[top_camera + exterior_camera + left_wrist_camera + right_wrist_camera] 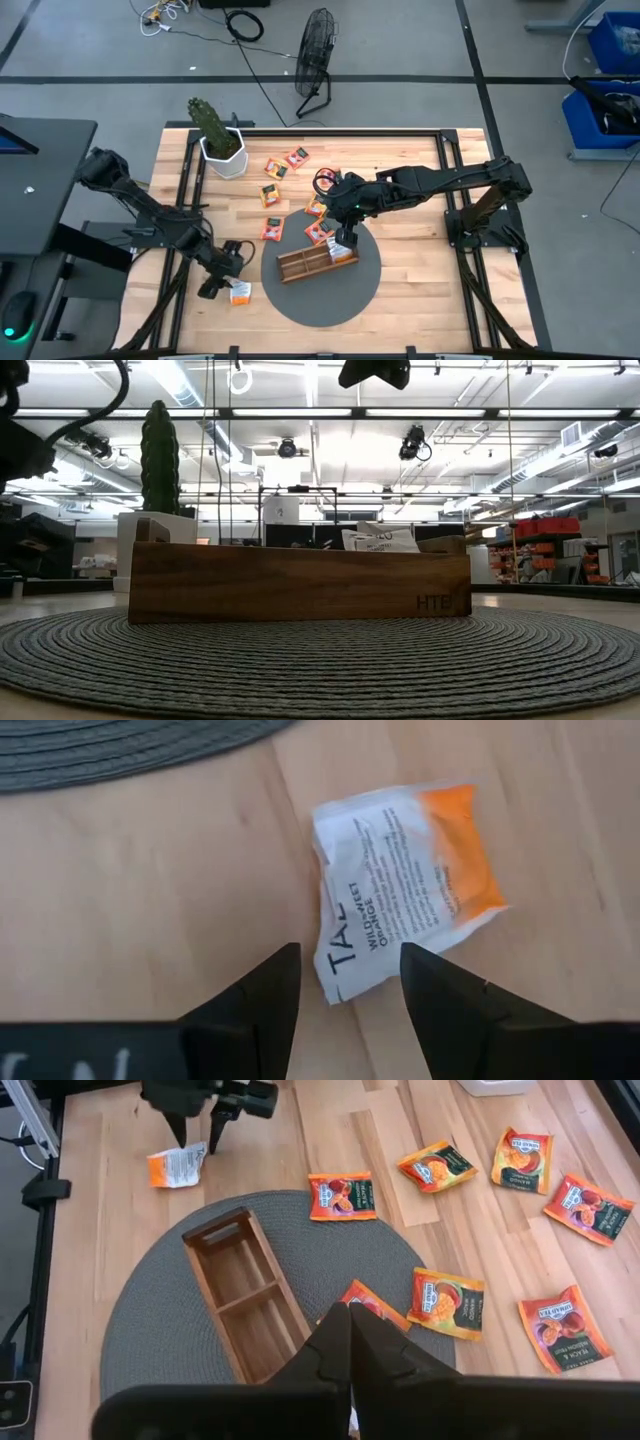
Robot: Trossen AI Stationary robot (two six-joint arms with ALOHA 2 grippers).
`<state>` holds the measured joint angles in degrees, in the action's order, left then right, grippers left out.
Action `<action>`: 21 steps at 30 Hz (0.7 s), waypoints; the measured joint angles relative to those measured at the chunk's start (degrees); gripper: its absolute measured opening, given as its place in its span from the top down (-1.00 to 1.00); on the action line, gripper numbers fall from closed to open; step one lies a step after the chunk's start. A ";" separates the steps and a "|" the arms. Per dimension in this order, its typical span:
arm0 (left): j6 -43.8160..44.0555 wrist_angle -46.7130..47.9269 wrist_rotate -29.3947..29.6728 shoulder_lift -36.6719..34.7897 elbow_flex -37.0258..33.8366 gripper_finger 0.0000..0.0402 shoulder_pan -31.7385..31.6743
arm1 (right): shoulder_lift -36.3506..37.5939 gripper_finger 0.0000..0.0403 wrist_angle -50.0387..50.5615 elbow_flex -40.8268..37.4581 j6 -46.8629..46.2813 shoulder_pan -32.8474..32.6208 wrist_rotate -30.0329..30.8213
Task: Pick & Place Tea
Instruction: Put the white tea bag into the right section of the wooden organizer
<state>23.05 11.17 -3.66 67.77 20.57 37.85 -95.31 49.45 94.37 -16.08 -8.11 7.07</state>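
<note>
crinkled white-orange sachet (pixel 400 880) (flat, square) before spread left jaws.

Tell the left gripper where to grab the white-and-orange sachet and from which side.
The white-and-orange sachet lies flat on bare wood beside the mat. Left gripper, open, should come straight down and pinch across the white end nearest its fingers, likely catching the slightly crinkled edges.

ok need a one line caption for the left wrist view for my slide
Left gripper open just above a white and orange tea sachet lying on the wooden table, beside the edge of the grey mat.
</note>
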 joint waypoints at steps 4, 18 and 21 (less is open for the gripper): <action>0.38 0.88 1.66 4.04 1.44 0.12 0.80 | -0.02 1.00 0.00 0.00 0.00 -0.01 0.00; 3.84 1.72 3.82 5.59 1.45 0.93 0.90 | -0.02 1.00 0.33 -0.02 0.02 -0.01 0.02; 5.00 1.64 3.20 5.61 1.45 0.97 0.42 | -0.02 1.00 0.33 -0.02 0.02 -0.01 0.02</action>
<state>28.05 12.82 -0.47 73.38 22.02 38.28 -95.33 49.78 94.35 -16.05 -8.12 7.09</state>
